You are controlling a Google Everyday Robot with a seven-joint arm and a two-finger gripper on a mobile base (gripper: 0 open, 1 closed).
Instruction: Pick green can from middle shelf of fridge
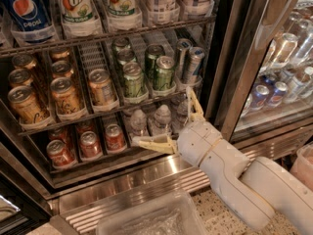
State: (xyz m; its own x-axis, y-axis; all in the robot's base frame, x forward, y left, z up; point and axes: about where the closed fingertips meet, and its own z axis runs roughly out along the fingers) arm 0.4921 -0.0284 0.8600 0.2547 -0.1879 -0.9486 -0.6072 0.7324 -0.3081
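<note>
Gripper (161,115) poised under the middle shelf (92,58)
Camera view: fingers spread wide, empty, at 6 o'clock from the front green can (164,73) in the fridge (247,58); it should rise toward 12 o'clock and straddle that can squarely.

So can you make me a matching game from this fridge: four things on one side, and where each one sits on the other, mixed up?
Things:
1. light green soda cans
2. small red metal cans
3. big blue Pepsi plastic bottle
4. cream two-finger gripper

Places:
A. top rack, far left
B. open, in front of the clear water bottles on the lowest rack
C. middle wire shelf, between the orange-gold cans and the slim silver-blue cans
D. lowest rack, left side

Pairs: 1-C, 2-D, 3-A, 4-B
</note>
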